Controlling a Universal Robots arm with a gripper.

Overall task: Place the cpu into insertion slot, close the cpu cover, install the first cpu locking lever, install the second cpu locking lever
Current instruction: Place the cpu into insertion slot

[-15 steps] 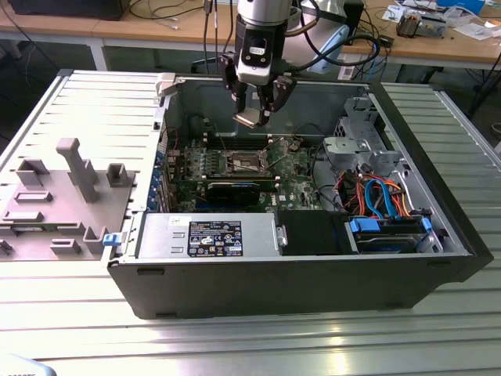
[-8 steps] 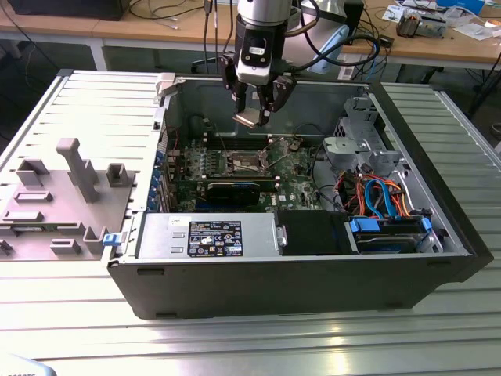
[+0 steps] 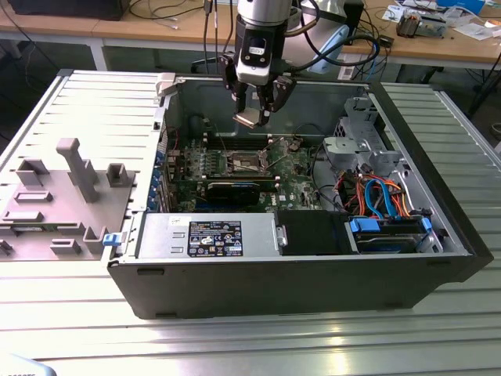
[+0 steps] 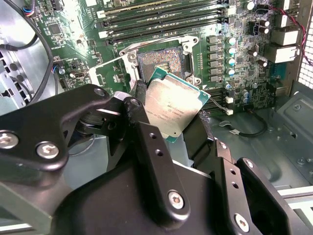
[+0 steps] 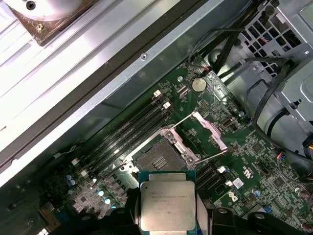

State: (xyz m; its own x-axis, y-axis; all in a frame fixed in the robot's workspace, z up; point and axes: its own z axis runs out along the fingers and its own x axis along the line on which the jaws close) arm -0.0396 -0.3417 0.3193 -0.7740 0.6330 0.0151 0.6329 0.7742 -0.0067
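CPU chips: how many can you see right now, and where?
1. The cpu is held in the gripper above the open case, over the motherboard; the insertion slot looks empty. Another could be hidden elsewhere in the case.

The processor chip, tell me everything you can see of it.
The chip is a small flat square with a dull silvery metal top bearing faint print and a thin green rim. The gripper clamps it by two opposite edges, in the air above the motherboard inside the open case. The empty socket lies below, not touching it.
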